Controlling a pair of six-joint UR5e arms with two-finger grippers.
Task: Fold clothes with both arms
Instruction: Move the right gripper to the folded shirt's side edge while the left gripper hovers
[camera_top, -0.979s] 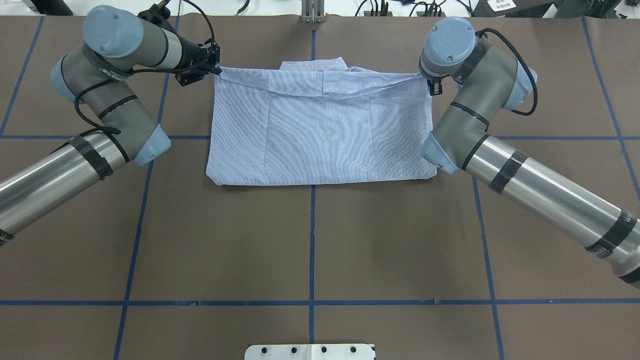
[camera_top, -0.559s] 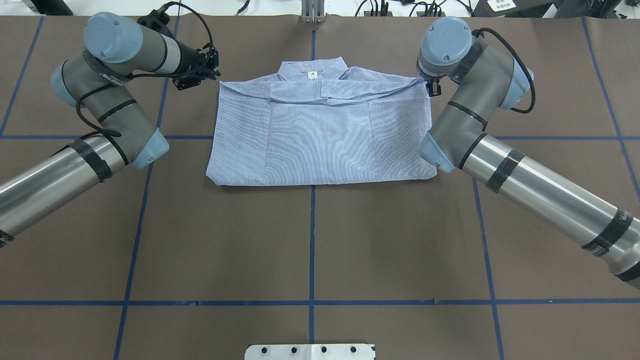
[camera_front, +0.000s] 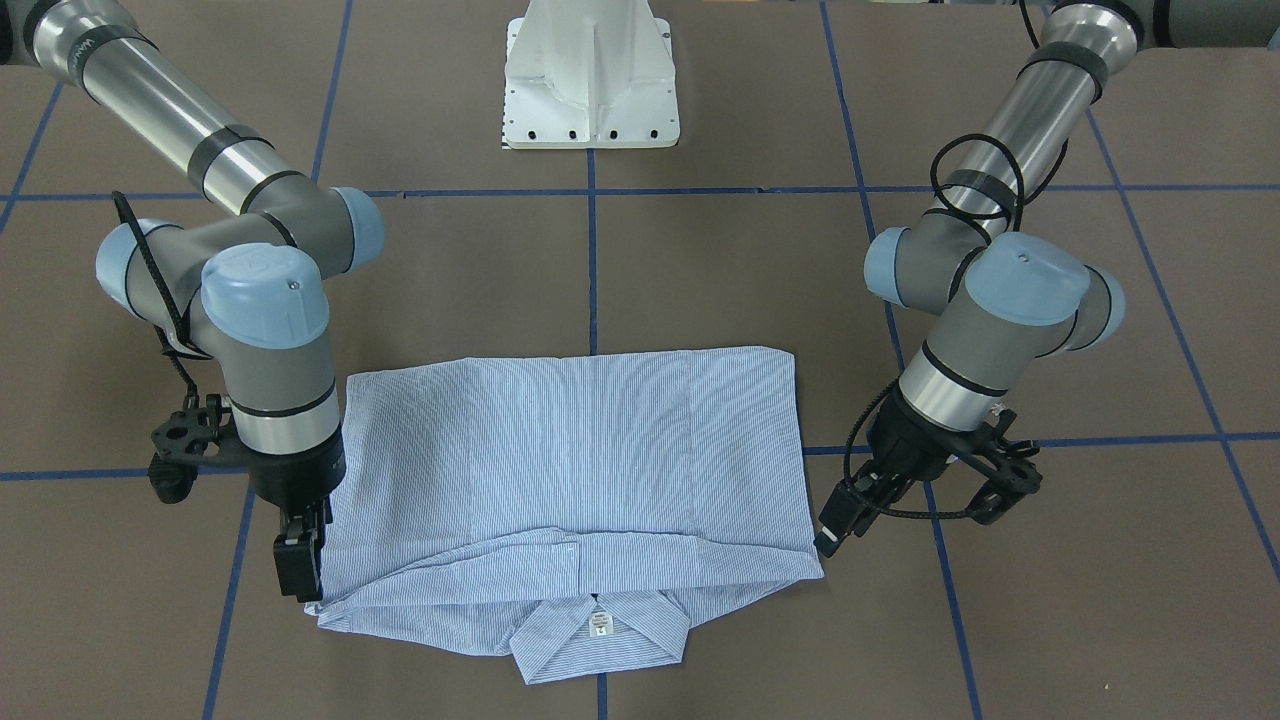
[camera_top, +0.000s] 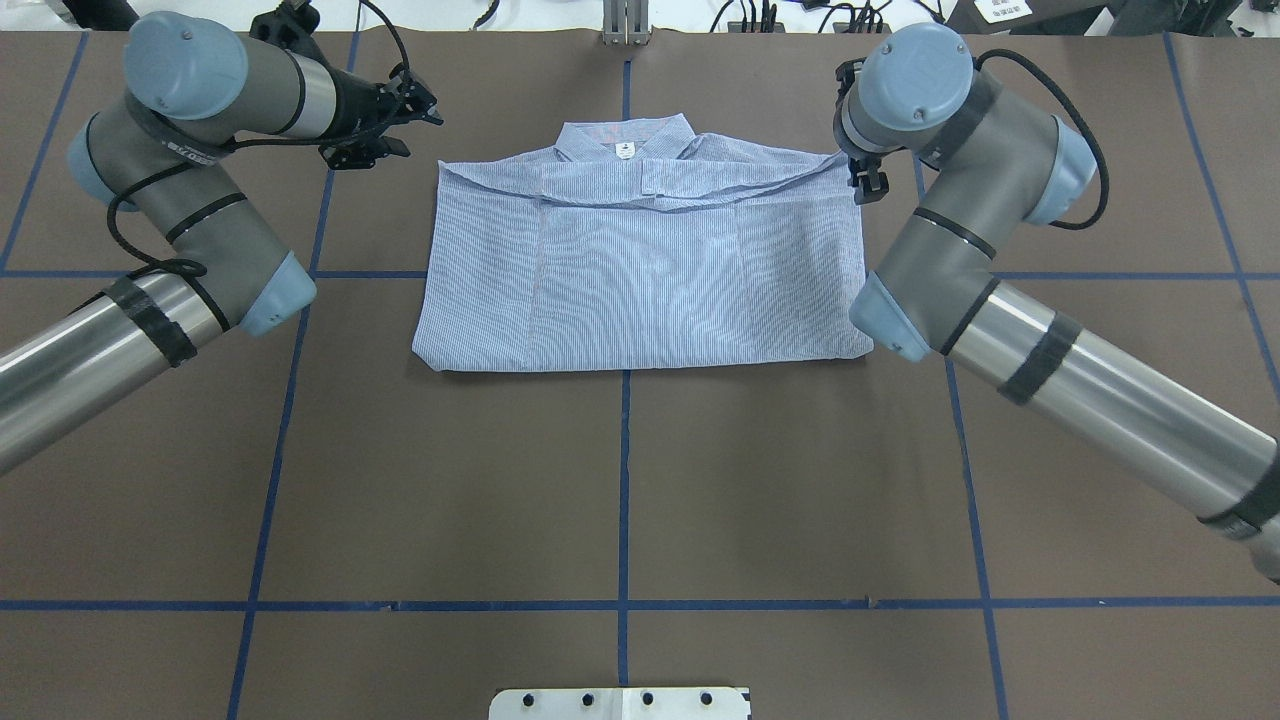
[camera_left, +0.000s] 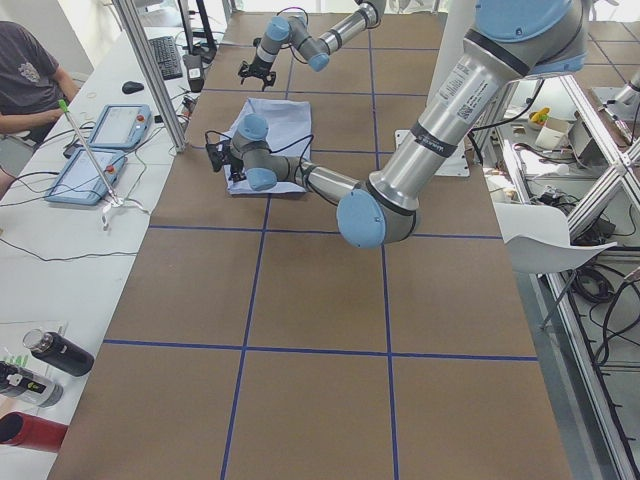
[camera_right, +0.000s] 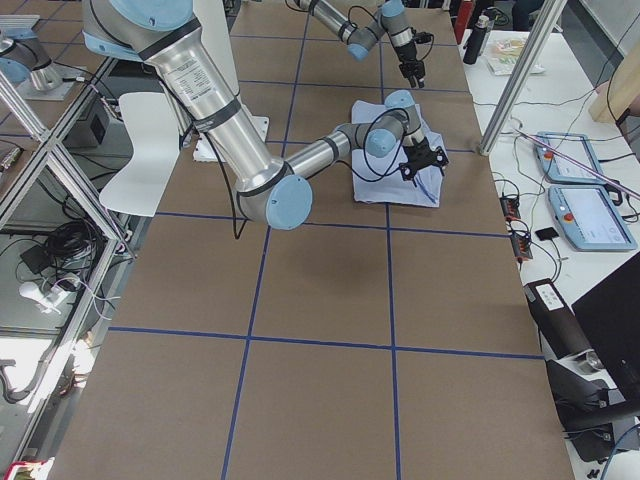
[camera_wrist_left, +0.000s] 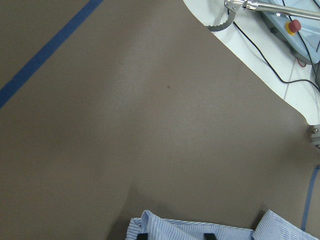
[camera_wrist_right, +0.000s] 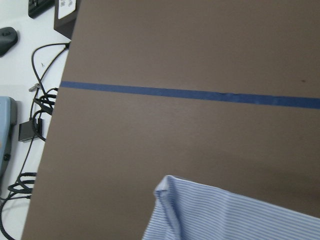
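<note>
The striped shirt (camera_top: 640, 270) lies folded flat on the brown table, its collar (camera_top: 625, 140) on the side away from the robot, and shows in the front view (camera_front: 570, 460). My left gripper (camera_top: 425, 112) is open and empty, just off the shirt's far left corner, also in the front view (camera_front: 830, 540). In the left wrist view its two fingertips (camera_wrist_left: 142, 235) stand apart over that corner (camera_wrist_left: 165, 227). My right gripper (camera_top: 868, 188) is open beside the far right corner (camera_wrist_right: 167, 187), clear of the cloth, and shows in the front view (camera_front: 298, 572).
The white base pedestal (camera_front: 590, 80) stands at the robot's side of the table. Blue tape lines (camera_top: 624, 480) cross the brown mat. Cables and control tablets (camera_left: 100, 150) lie beyond the far edge on the operators' bench, where a person (camera_left: 25, 75) sits.
Both grippers let go of the shirt's far edge, which dropped flat and uncovered the collar. Both then drew up and away from the corners, the left one outward to the left.
</note>
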